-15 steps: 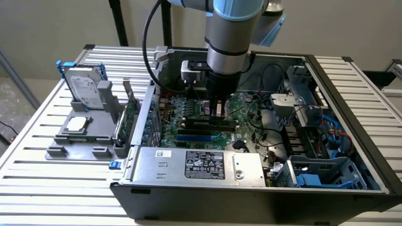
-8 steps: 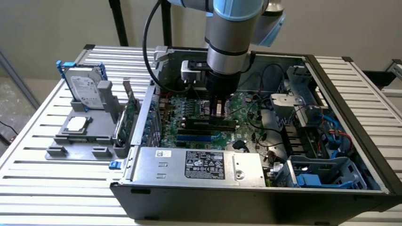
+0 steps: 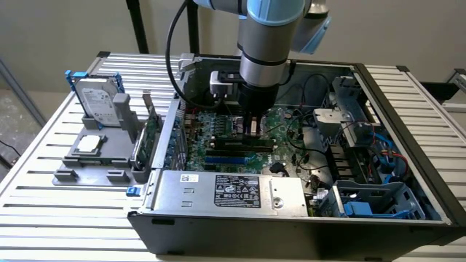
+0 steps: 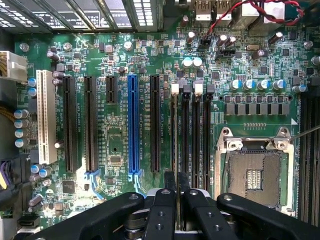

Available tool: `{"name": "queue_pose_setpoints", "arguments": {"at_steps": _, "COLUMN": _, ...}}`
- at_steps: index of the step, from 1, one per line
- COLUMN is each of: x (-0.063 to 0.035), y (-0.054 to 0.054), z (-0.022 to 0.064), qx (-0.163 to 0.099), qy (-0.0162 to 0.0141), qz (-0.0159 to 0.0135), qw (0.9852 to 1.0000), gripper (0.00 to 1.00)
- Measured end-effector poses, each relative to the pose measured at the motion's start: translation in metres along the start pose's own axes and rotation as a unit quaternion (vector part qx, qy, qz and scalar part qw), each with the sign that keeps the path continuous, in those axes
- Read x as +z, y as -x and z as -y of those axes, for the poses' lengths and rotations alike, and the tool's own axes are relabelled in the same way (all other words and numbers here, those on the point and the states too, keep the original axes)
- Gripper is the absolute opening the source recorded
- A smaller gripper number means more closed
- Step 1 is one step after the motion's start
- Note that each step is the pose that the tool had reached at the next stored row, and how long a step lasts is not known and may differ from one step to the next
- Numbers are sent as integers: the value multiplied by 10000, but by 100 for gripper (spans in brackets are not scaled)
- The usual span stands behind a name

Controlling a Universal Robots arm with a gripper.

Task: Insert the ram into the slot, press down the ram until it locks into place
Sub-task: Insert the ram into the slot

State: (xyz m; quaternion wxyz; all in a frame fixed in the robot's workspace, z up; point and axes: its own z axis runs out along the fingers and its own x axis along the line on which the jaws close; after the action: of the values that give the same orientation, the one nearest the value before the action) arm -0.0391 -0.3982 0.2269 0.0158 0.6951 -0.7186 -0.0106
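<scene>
- Black gripper (image 4: 177,177) fingers (image 4: 162,210) sit closest to the wrist camera.
- They are squeezed narrow, with the thin edge of the ram (image 4: 178,200) pinched between them.
- The ram stands on its edge, lined up with the long black slots on the green board (image 4: 117,145).
- It is over the slot (image 4: 174,135) at the end of the row, on the side of the blue socket (image 4: 133,125). I cannot tell if it touches the slot.
- The other slots (image 4: 196,140) lie side by side, toward the square silver chip holder (image 4: 255,175).
- From the exterior view, the arm (image 3: 266,43) reaches straight down into the open computer case (image 3: 291,234), and the gripper is low over the board.
- A grey metal box (image 3: 233,191) with a label lies inside the case.
- At the exterior view's left, a hard drive (image 3: 97,101) stands on a grey stand (image 3: 91,158) on the slatted table (image 3: 36,180).
</scene>
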Motion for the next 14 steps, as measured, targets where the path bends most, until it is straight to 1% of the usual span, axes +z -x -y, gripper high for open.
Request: {"name": "queue_pose_setpoints", "arguments": {"at_steps": 14, "x": 8, "y": -1, "z": -16, "qx": -2, "qy": 2, "qz": -1, "qw": 10000, "gripper": 13}}
